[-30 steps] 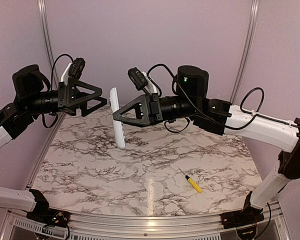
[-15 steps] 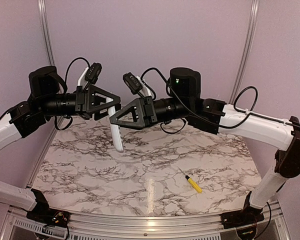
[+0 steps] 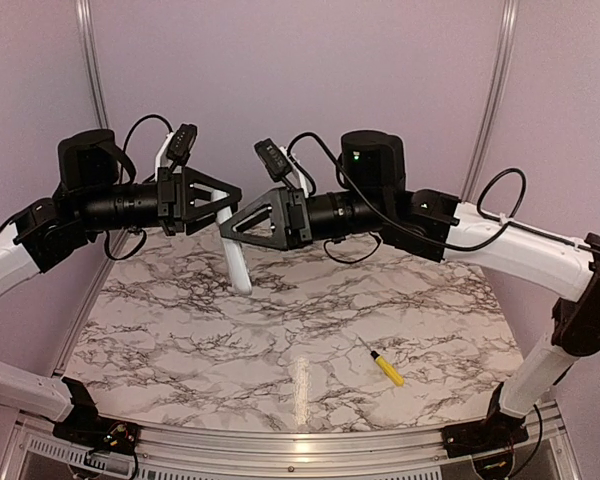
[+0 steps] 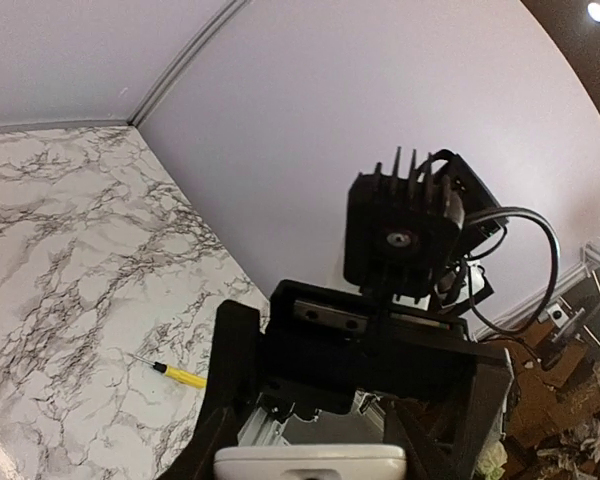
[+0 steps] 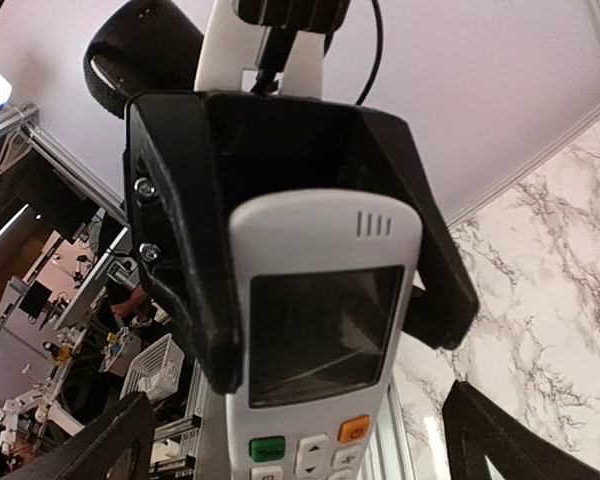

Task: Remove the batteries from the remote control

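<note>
The white remote control (image 3: 239, 262) hangs upright in the air over the back of the table. My left gripper (image 3: 227, 208) is shut on its upper end. In the right wrist view the remote control (image 5: 320, 330) shows its screen and buttons, with the left gripper's black fingers (image 5: 180, 270) against both its sides. My right gripper (image 3: 242, 224) faces it from the right and is open, with its fingers (image 5: 90, 450) wide of the handset. The left wrist view shows only the top edge of the remote control (image 4: 310, 462). The batteries are hidden.
A yellow-handled screwdriver (image 3: 386, 367) lies on the marble table (image 3: 180, 350) at the front right; it also shows in the left wrist view as the screwdriver (image 4: 180, 374). Purple walls stand close behind both arms.
The left gripper moved in and closed on the remote's top. The right gripper, which held the remote before, opened and let go of it.
</note>
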Controlling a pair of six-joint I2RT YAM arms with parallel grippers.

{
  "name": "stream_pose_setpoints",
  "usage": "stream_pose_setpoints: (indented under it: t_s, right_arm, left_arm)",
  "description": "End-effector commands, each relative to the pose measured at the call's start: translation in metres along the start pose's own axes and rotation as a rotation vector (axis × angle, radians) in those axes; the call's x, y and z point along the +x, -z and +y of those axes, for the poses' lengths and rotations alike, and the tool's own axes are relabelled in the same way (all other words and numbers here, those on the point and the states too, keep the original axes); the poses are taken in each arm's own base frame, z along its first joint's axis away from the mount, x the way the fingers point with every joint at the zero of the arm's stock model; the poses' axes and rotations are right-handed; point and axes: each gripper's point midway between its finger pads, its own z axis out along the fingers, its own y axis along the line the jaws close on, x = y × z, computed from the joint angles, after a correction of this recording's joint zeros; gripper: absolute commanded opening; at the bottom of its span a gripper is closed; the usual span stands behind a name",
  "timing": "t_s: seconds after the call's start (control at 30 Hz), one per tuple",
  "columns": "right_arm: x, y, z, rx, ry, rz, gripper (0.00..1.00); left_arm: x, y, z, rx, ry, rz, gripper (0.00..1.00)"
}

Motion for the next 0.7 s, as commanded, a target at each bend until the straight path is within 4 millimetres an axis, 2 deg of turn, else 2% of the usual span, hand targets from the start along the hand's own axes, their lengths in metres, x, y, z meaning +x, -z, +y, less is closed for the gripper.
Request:
stream_pose_setpoints:
  t_s: [0.0, 0.1, 0.27, 0.53, 0.67]
  right_arm:
    - [-0.032, 0.029, -0.003, 0.178, 0.106, -0.124, 0.99]
    - [-0.035, 0.040, -0.013, 0.293, 0.167, -0.177, 0.99]
    - [-0.034, 0.040, -0.007, 0.379, 0.278, -0.236, 0.99]
    - [-0.028, 0.027, -0.017, 0.455, 0.303, -0.271, 0.99]
    - [-0.025, 0.022, -0.024, 0.455, 0.297, -0.276, 0.95]
  left_arm:
    - [-0.031, 0.023, 0.024, -0.228, 0.102, -0.182, 0.01]
    - [-0.038, 0.033, 0.047, -0.341, 0.199, -0.266, 0.00]
    - [-0.042, 0.036, 0.067, -0.406, 0.342, -0.337, 0.00]
    - [-0.061, 0.041, 0.072, -0.401, 0.484, -0.472, 0.00]
    - [-0.067, 0.044, 0.069, -0.351, 0.547, -0.535, 0.00]
